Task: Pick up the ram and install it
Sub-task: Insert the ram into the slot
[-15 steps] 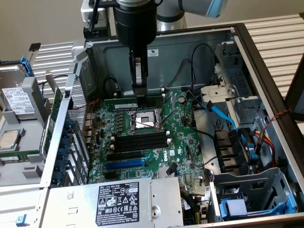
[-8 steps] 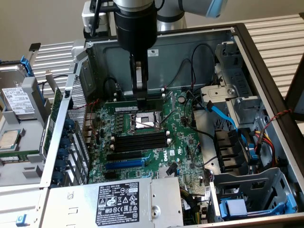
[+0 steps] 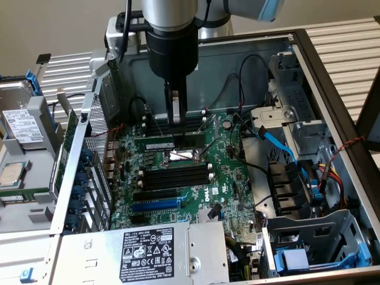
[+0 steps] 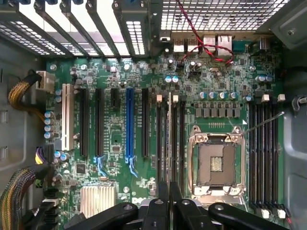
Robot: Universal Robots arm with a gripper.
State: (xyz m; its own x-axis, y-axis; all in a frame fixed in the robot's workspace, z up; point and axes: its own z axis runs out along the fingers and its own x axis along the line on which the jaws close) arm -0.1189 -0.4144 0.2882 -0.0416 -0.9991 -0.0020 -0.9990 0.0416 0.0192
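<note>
Gripper [image 3: 177,134] clamped on the ram [image 3: 155,143] inside the open computer case [image 3: 332,89].
The fingers [image 4: 163,191] pinch the ram [image 4: 169,134], which stands on edge along the memory slots [image 4: 159,143] just beside the CPU socket [image 4: 217,163]. Whether it sits in a slot cannot be told.

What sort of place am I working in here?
Inside an opened desktop computer case, probably at a repair or assembly station. The motherboard with its CPU socket, the power supply at the case edge, and a loose hard drive beside the case show it.
</note>
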